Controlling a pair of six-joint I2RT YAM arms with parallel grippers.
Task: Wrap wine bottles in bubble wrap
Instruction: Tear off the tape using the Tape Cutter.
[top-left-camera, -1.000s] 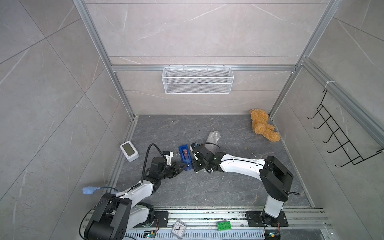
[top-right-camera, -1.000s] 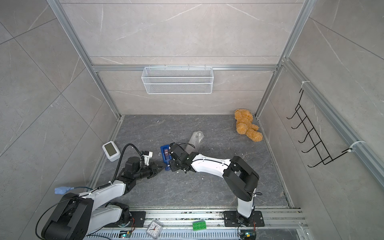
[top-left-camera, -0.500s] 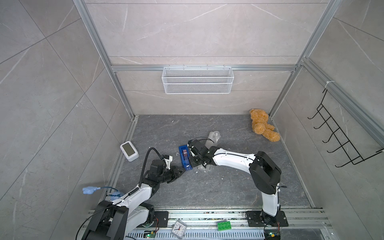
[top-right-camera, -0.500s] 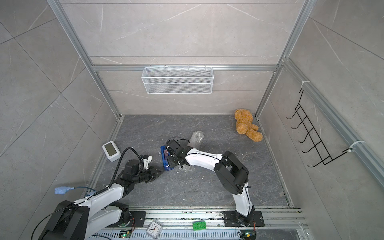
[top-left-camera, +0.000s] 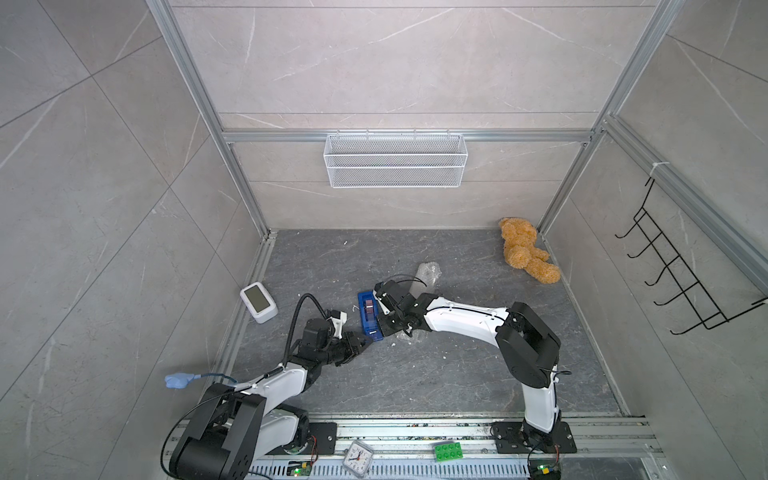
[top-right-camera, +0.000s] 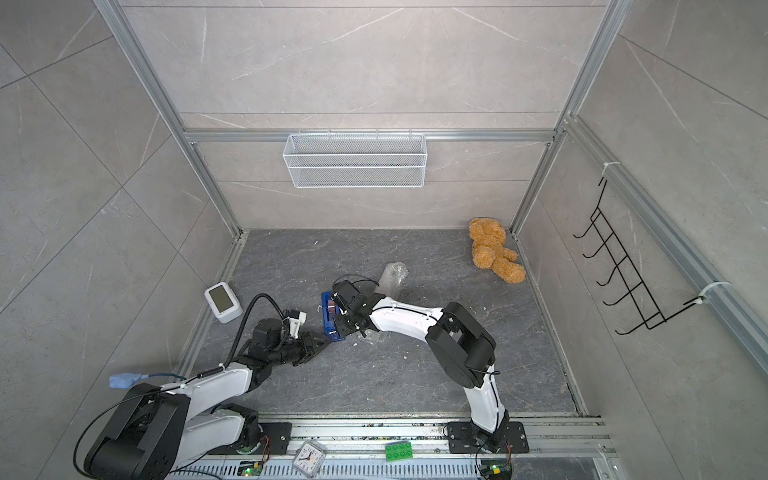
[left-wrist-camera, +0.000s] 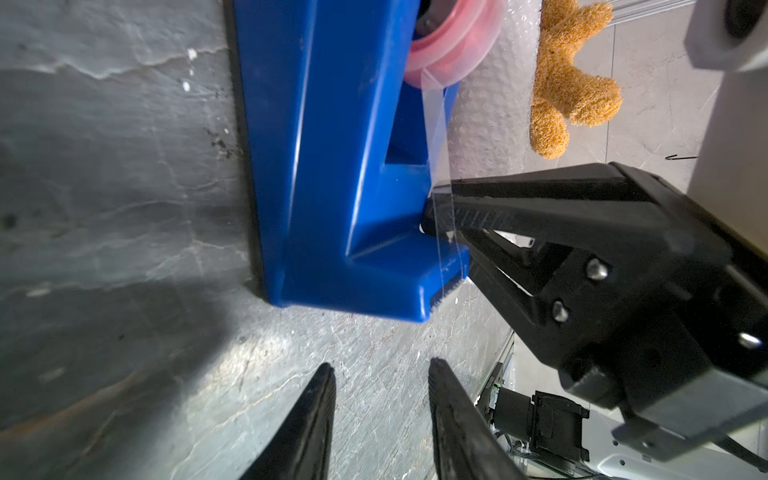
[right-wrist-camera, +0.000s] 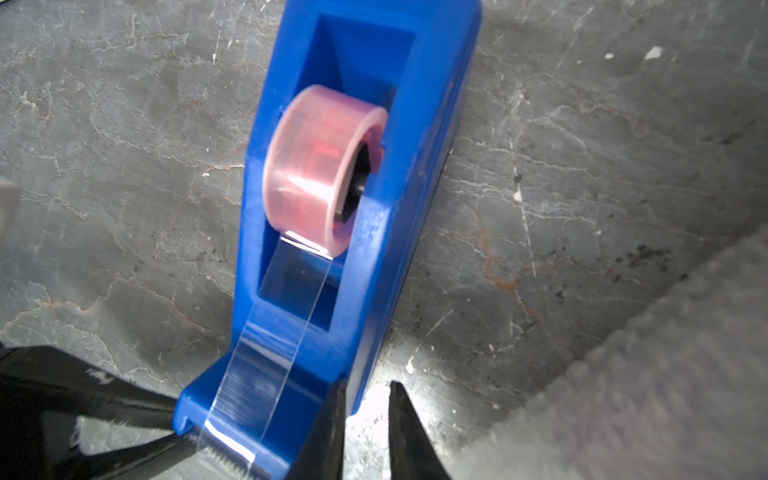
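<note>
Tape dispenser (top-left-camera: 368, 319) beside right gripper (right-wrist-camera: 368, 397)

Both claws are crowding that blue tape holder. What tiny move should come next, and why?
Probably the left gripper should ease forward and pinch the tape end at the tip of the blue tape dispenser. Its jaws stand open and empty just short of it, while the right gripper sits close beside the dispenser, perhaps steadying it.

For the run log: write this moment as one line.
left gripper: open, facing dispenser cutter | right gripper: narrowly open, beside dispenser | tape: strung to cutter | wrap: on floor | bottle: unseen
</note>
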